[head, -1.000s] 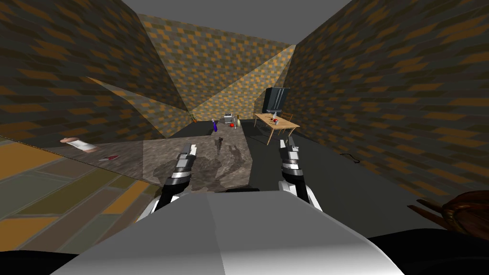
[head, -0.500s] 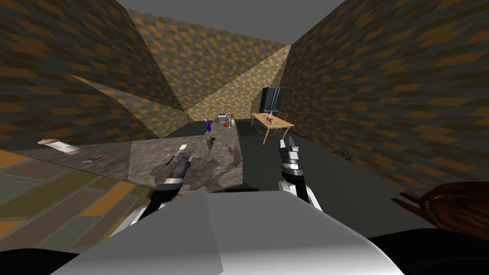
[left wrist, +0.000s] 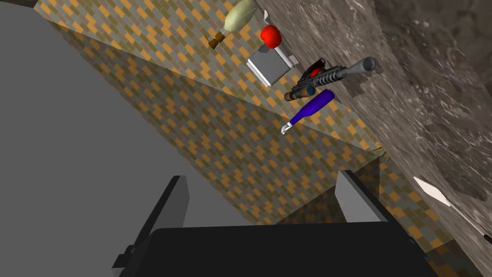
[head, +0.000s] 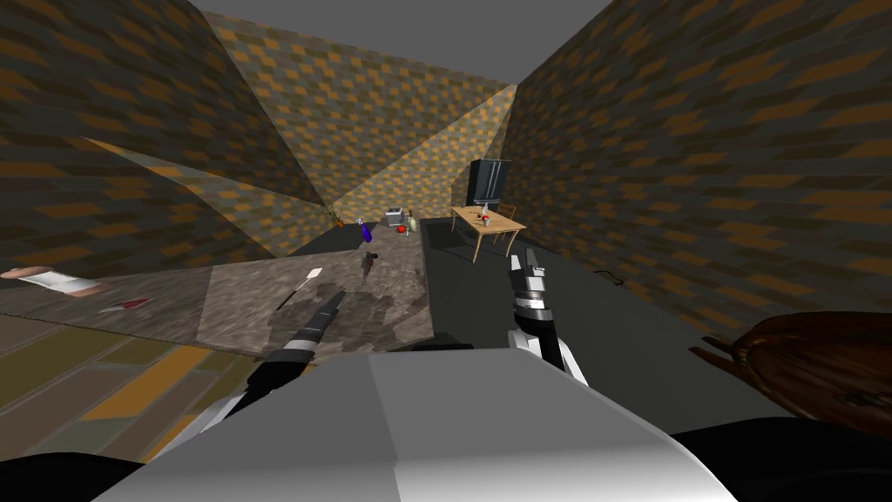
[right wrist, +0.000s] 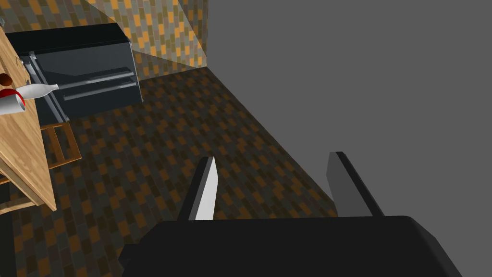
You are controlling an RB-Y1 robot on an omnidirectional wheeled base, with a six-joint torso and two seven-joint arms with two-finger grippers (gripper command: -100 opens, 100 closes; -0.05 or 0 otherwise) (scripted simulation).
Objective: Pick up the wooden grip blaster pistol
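While the left gripper is being held wide open low over the stone counter, the blaster pistol is being shown ahead of it, farther along that counter; its long axis seems to be standing muzzle-down; the right gripper, likewise spread, is being carried farther off.

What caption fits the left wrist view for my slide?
Open left end effector short of the pistol, which lies on a mottled grey counter near a purple bottle.
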